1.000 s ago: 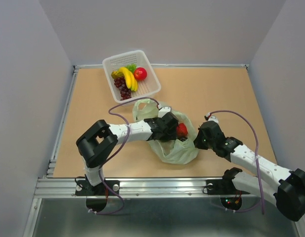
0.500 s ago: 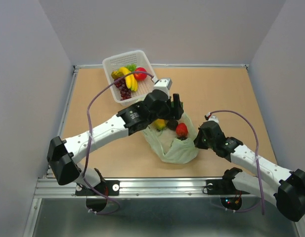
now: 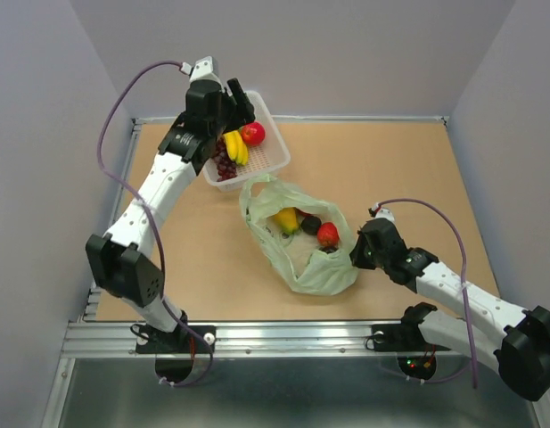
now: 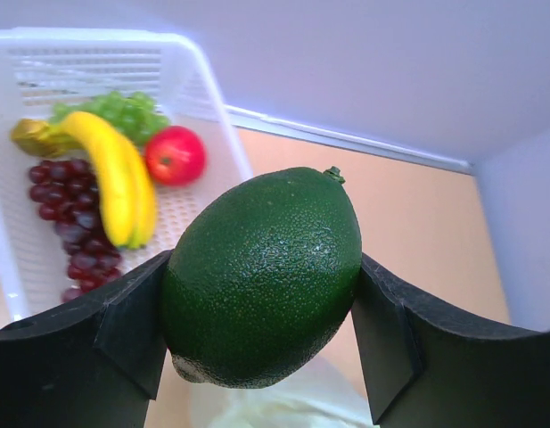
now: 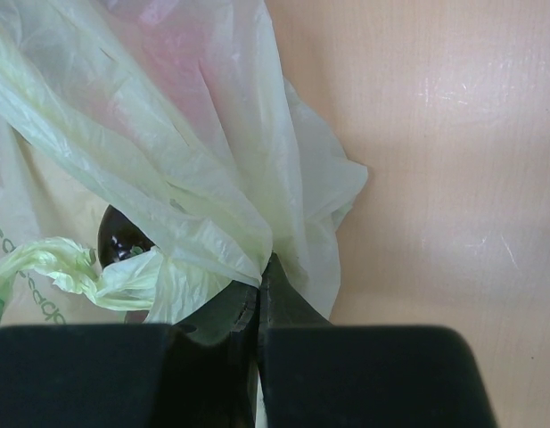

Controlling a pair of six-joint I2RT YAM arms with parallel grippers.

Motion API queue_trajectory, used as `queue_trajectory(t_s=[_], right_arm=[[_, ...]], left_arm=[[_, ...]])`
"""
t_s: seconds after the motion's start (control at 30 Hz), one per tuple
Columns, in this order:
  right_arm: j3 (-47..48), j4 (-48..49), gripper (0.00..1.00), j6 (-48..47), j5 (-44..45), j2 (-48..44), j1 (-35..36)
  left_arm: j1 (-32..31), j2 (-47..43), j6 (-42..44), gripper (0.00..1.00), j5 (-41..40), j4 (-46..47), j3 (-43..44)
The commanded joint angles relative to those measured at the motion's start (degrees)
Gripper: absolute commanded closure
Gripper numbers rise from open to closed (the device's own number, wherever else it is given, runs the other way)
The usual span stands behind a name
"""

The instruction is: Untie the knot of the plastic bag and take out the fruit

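The pale green plastic bag [image 3: 301, 259] lies open mid-table with a yellow-orange fruit [image 3: 286, 220], a dark one [image 3: 310, 225] and a red one [image 3: 327, 234] inside. No tied knot shows; a twisted handle strip [image 5: 74, 267] lies loose. My left gripper [image 3: 239, 100] hovers over the white basket [image 3: 273, 159], shut on a round green fruit [image 4: 261, 267] between both fingers. My right gripper [image 3: 355, 252] is shut on the bag's right edge [image 5: 212, 178], the jaws pinching thin plastic near the table; the dark fruit [image 5: 117, 239] peeks out beside it.
The basket [image 4: 194, 80] holds a banana [image 4: 114, 178], purple grapes [image 4: 65, 205], a red apple [image 4: 175, 154] and a green bunch [image 4: 123, 111]. Grey walls enclose the table on three sides; a metal rail runs along the near edge.
My left arm lifted out of the bag with the green fruit and swung far left and back, to above the basket. The bag's mouth now lies open. The right arm has not moved.
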Motion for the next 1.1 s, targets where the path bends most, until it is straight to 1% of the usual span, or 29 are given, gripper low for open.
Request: queue_trajectory(t_s=[0.0, 0.1, 0.13, 0.2, 0.23, 0.3, 0.33, 0.43, 0.63, 0.7, 0.8, 0.83, 0.9, 0.93, 0.97, 1.03, 1.07], right_arm=[[0.4, 2.2, 0.99, -1.3, 0.0, -1.0, -0.1], [0.9, 2.2, 0.99, -1.5, -0.5, -0.6, 0.0], [1.0, 2.2, 0.99, -1.6, -0.5, -0.6, 0.0], [1.5, 2.2, 0.99, -1.7, -0.5, -0.3, 0.0], [1.7, 2.1, 0.99, -2.0, -0.5, -0.1, 0.0], [2.5, 2.2, 0.99, -2.4, -0.8, 0.5, 0.0], [2.7, 2.0, 0.99, -2.7, -0.9, 0.8, 0.0], [3.4, 1.9, 0.99, -2.7, -1.1, 1.1, 0.0], [3.2, 1.5, 0.99, -2.2, -0.9, 0.5, 0.0], [3.0, 1.4, 0.99, -2.2, -1.0, 0.2, 0.0], [3.1, 1.2, 0.99, -2.3, -1.0, 0.1, 0.0], [3.2, 1.2, 0.99, -2.4, -0.9, 0.0, 0.0], [3.4, 1.2, 0.99, -2.7, -0.6, 0.1, 0.0], [3.4, 1.2, 0.99, -2.9, -0.3, 0.1, 0.0], [3.5, 1.2, 0.99, -2.9, -0.1, 0.1, 0.0], [3.8, 1.2, 0.99, -3.0, 0.1, 0.1, 0.0], [3.8, 1.2, 0.99, -3.0, 0.3, 0.1, 0.0]], left_arm=[[3.5, 8.5, 4.7, 0.52, 3.5, 1.2, 4.5], [4.4, 14.5, 7.3, 0.45, 3.9, 2.3, 7.8], [4.7, 16.0, 8.1, 0.42, 4.0, 2.0, 9.9], [5.4, 20.4, 8.7, 0.39, 4.8, 1.0, 12.2], [5.5, 21.8, 8.9, 0.33, 5.1, 0.6, 14.1], [5.7, 24.8, 9.0, 0.25, 5.2, 0.5, 15.2], [5.7, 25.5, 9.2, 0.15, 5.4, 0.5, 15.7], [5.8, 27.0, 9.3, 0.02, 5.6, 0.5, 15.8], [5.8, 25.3, 9.8, 0.01, 5.6, 0.5, 13.1], [5.8, 23.4, 9.7, 0.01, 5.4, 0.3, 12.2], [5.7, 18.7, 9.2, 0.01, 5.9, 0.5, 8.8], [5.7, 17.0, 8.4, 0.01, 6.2, 0.8, 5.9], [4.8, 11.7, 8.1, 0.01, 6.2, 1.7, 2.7], [4.3, 9.8, 8.1, 0.01, 5.4, 2.0, -0.7], [3.8, 6.0, 8.3, 0.01, 4.7, 2.1, -2.5], [1.8, 2.2, 8.4, 0.02, 2.3, 2.7, -7.5], [0.9, -1.7, 8.5, 0.02, 1.6, 2.8, -9.1]])
